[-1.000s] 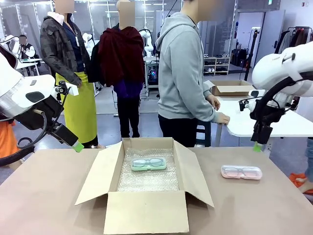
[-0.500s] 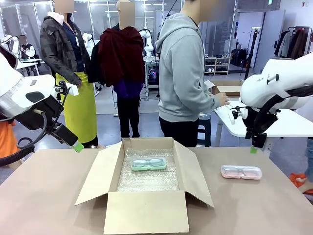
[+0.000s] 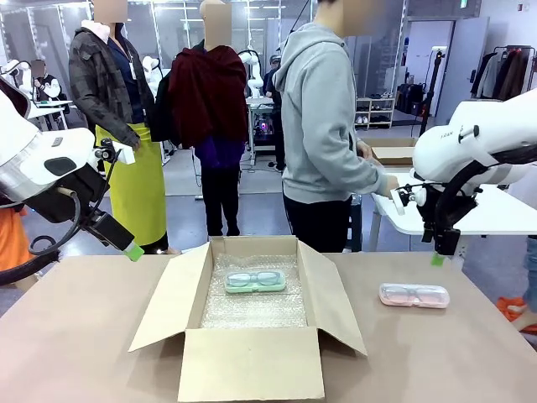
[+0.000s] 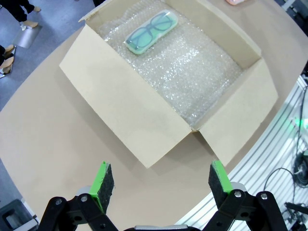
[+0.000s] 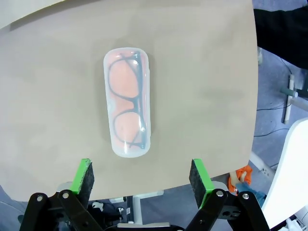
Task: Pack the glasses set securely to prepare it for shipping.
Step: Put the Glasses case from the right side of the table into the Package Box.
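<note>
The mint green case (image 3: 255, 282) is lying flat on bubble wrap (image 3: 252, 315) inside the open cardboard box (image 3: 252, 365) in the middle of the worktop (image 3: 75, 336). The pale pink case (image 5: 128, 108) is resting on the bare worktop, apart from the box on its right. The right hand (image 5: 139, 175) is hanging above the pink case, fingers spread and empty. The left hand (image 4: 161, 177) is hovering open left of the box, holding nothing.

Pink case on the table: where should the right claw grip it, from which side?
I'd take the pink case across its narrow width at mid-length, coming straight down from above. It lies flat on the table, long with rounded ends, and the open right claw is turned to span that width.
</note>
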Tool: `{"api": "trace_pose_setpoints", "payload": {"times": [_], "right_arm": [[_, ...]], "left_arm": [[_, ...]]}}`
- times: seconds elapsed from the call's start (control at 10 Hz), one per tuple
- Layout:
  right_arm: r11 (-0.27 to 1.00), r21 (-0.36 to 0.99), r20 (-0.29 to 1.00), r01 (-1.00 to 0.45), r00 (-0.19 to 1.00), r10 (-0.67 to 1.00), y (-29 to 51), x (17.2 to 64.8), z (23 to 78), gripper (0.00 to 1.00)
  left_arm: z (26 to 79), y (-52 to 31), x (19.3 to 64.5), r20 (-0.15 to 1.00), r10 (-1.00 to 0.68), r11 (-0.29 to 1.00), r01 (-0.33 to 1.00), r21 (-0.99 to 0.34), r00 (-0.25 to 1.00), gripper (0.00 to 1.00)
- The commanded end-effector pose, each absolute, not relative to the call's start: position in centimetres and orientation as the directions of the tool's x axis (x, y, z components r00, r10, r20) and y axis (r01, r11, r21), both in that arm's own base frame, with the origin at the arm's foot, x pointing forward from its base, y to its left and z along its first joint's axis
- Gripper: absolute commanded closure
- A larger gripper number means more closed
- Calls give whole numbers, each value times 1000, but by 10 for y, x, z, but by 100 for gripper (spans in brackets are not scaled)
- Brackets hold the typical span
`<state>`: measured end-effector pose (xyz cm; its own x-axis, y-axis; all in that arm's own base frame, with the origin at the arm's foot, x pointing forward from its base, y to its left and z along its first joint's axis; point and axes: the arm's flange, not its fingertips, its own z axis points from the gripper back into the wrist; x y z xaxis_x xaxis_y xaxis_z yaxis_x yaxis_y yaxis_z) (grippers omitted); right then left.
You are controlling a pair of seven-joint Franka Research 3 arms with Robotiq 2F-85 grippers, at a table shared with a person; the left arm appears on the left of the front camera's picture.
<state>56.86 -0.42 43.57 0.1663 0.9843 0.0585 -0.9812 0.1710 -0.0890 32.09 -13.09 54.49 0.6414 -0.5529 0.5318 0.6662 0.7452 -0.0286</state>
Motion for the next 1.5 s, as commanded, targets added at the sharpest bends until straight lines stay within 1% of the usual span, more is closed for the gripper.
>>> {"api": "trace_pose_setpoints", "payload": {"times": [0.0,0.1,0.3,0.5,0.6,0.7,1.0,1.2,1.4], "right_arm": [[130,-111,77,-985,122,990,1,567,414,0],[140,-143,60,-980,132,989,5,563,403,0],[119,-147,53,-982,112,992,10,558,384,0],[97,-126,81,-987,87,993,9,558,362,0],[94,-114,71,-989,87,994,10,558,350,0],[96,-134,93,-986,84,992,9,557,344,0],[89,-108,98,-990,78,992,11,558,324,0],[78,-148,92,-986,64,994,12,557,316,0],[81,-127,98,-989,68,993,13,558,307,0]], "left_arm": [[545,-129,321,543,-549,742,669,-32,635,0],[545,-129,321,543,-549,742,669,-32,635,0],[545,-129,321,543,-549,742,669,-32,635,0],[545,-129,321,543,-549,742,669,-32,635,0],[545,-129,321,543,-549,742,669,-32,635,0],[545,-129,321,543,-549,742,669,-32,635,0],[545,-129,321,543,-549,742,669,-32,635,0],[545,-129,321,543,-549,742,669,-32,635,0],[545,-129,321,543,-549,742,669,-32,635,0]]}}
